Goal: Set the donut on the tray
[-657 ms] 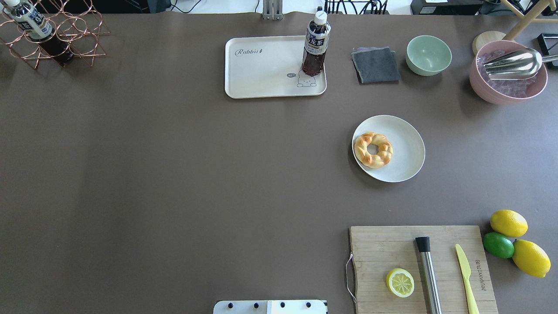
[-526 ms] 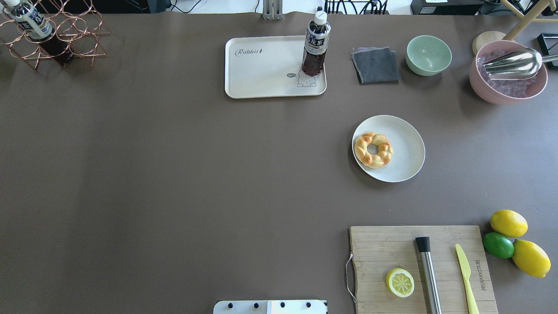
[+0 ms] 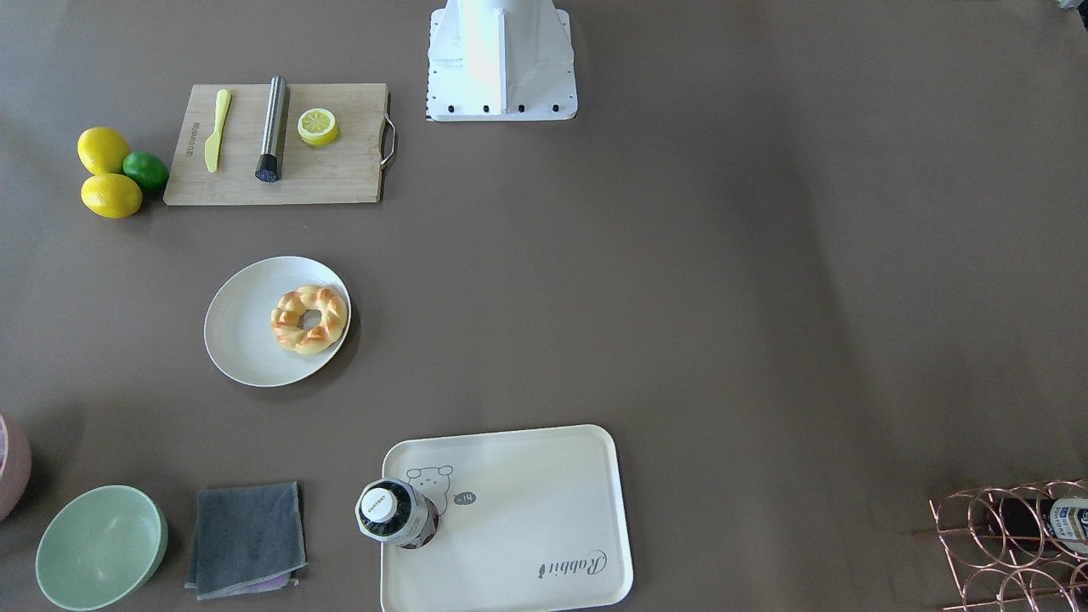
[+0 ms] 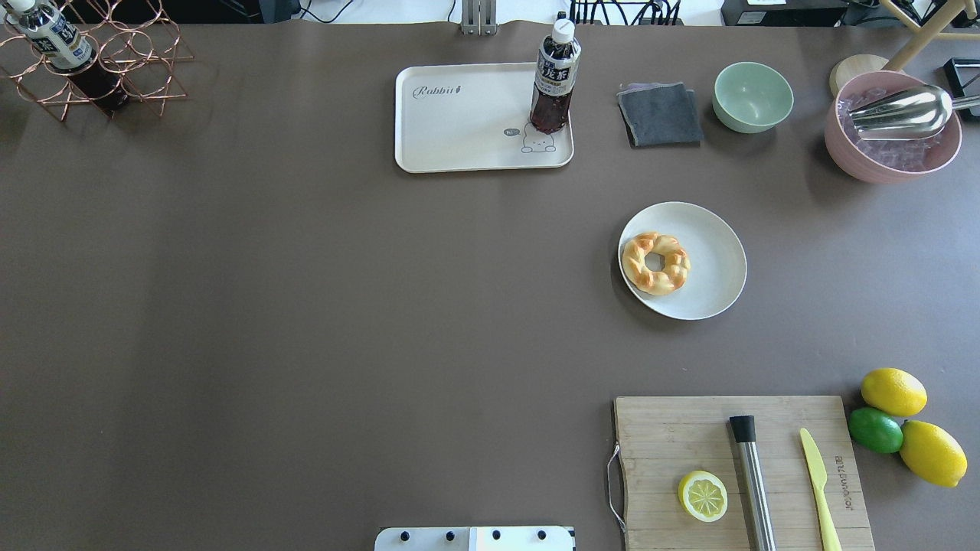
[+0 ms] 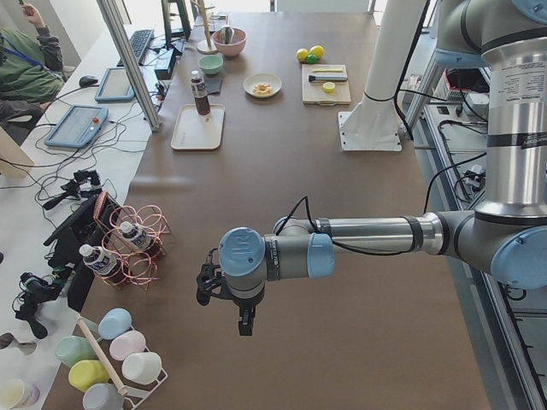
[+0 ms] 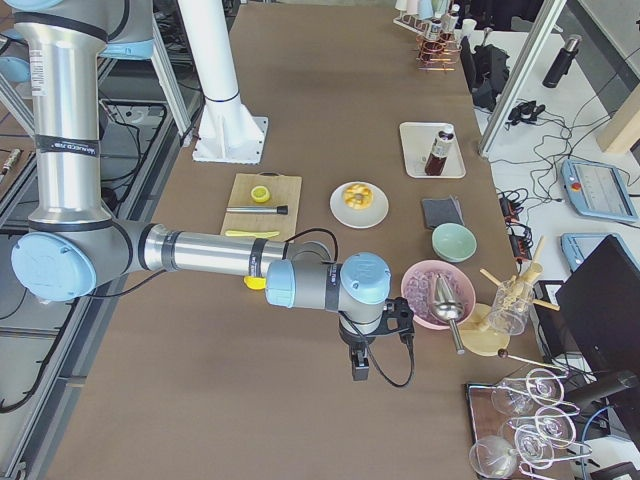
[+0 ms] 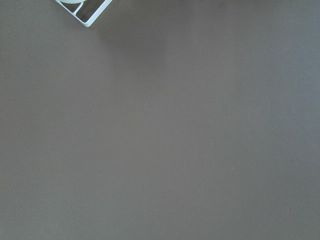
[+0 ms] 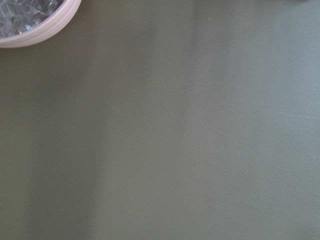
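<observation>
Donut lies on a white plate, well apart from the tray. Left gripper and right gripper hover over the bench; I cannot tell whether their fingers are apart or together.

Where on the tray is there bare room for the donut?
The tray is bare from its left rim to the bottle, under the Rabbit script. Crowded only at its right end, where the bottle stands by the bear drawing. The donut sits on the white plate.
</observation>
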Controlling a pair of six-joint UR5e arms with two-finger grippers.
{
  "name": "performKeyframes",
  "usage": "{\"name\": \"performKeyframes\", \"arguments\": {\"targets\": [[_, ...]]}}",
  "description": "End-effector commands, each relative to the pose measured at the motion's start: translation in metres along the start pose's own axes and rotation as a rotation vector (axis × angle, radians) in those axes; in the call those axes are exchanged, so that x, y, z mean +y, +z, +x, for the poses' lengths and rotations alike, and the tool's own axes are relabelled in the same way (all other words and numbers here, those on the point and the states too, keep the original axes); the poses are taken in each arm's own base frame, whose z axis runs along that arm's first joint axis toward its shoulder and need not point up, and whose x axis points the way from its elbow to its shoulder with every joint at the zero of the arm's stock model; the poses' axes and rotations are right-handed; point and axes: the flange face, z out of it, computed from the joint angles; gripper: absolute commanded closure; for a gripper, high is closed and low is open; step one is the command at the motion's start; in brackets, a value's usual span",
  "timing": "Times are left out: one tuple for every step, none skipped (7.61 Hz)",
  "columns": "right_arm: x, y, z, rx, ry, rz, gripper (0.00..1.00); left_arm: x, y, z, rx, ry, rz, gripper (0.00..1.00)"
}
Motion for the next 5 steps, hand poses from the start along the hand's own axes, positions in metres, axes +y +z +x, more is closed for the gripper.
{"name": "performKeyframes", "arguments": {"targets": [[0.000,0.000,0.000,0.001,0.000,0.000,0.00,0.007,0.000,0.001,-0.001,-0.002,-0.001,0.02],[0.000,0.000,0.000,0.001,0.000,0.000,0.00,0.014,0.004,-0.002,0.002,-0.011,-0.009,0.02],[0.000,0.000,0.000,0.000,0.000,0.000,0.00,0.014,0.004,-0.002,0.002,-0.011,-0.008,0.02],[0.000,0.000,0.000,0.000,0.000,0.000,0.00,0.013,0.003,0.000,0.001,-0.008,-0.007,0.02],[0.000,-0.001,-0.001,-0.004,0.001,0.002,0.00,0.003,-0.003,0.004,0.001,0.008,0.010,0.02]]}}
